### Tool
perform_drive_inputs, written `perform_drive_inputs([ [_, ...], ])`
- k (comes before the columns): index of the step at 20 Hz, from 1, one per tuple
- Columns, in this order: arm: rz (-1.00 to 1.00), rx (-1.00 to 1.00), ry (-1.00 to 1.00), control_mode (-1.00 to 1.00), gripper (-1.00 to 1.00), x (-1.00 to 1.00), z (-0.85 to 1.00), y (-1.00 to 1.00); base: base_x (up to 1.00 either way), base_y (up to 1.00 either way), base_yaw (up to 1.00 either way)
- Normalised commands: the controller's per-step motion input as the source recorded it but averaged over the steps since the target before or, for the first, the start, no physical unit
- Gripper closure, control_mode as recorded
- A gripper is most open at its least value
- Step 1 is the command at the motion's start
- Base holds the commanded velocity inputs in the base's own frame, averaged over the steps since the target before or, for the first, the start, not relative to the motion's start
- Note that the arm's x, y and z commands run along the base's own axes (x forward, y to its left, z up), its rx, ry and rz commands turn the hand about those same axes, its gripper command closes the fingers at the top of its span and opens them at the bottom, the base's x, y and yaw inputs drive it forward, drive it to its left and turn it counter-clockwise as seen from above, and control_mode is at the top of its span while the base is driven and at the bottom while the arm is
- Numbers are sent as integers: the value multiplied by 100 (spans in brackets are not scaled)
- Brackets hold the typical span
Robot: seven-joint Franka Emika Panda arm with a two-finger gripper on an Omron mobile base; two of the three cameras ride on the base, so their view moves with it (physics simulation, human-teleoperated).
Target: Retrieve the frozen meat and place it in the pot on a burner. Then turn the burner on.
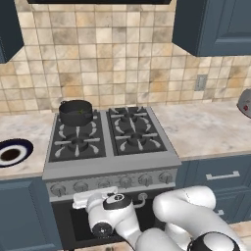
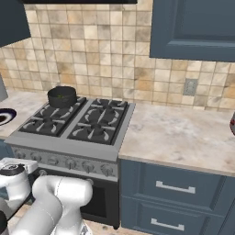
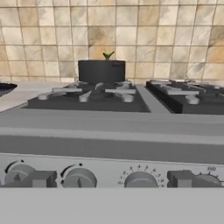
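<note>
the frozen meat [image 3: 107, 55] shows to me as a small green tip poking above the rim of the pot [image 3: 101, 71] in my hand view; from both base cameras i can't make it out inside the pot, it's too small. i count one pot, squat and dark, sitting on the rear left burner [image 1: 77, 120] of the stove, up against the tiled wall. i count four burners under star-shaped grates: the one under the pot, the front left [image 1: 77, 143], the rear right [image 1: 128, 119] and the front right [image 1: 136, 140]. the other three are bare.

along the stove's front panel [image 1: 112, 181] i count about six knobs in the left base view; in my hand view i see parts of four, close up, with the second from the left [image 3: 78, 178] and the third most fully visible. i see no flame on any burner.

one round plate [image 1: 12, 152] with a dark blue rim lies on the counter to the left of the stove, well apart from the pot. one grey outlet [image 1: 200, 82] sits on the tile wall to the right, and one grey object [image 1: 245, 103] with a small red spot pokes in at the right edge of the counter; i can't tell what it is.

my gripper [image 1: 96, 196] hangs low in front of the knob panel, just below the left knobs, level with the oven door top. i cannot tell whether the jaws are spread or pressed together, since the fingertips aren't clear in any of my views
</note>
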Motion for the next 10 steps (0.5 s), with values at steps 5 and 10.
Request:
perform_drive_inputs([
  [5, -3, 0, -1, -100, -100, 4, -2, 11, 0, 0, 0],
  [10, -6, 0, 0, -100, -100, 0, -5, 23, 0, 0, 0],
])
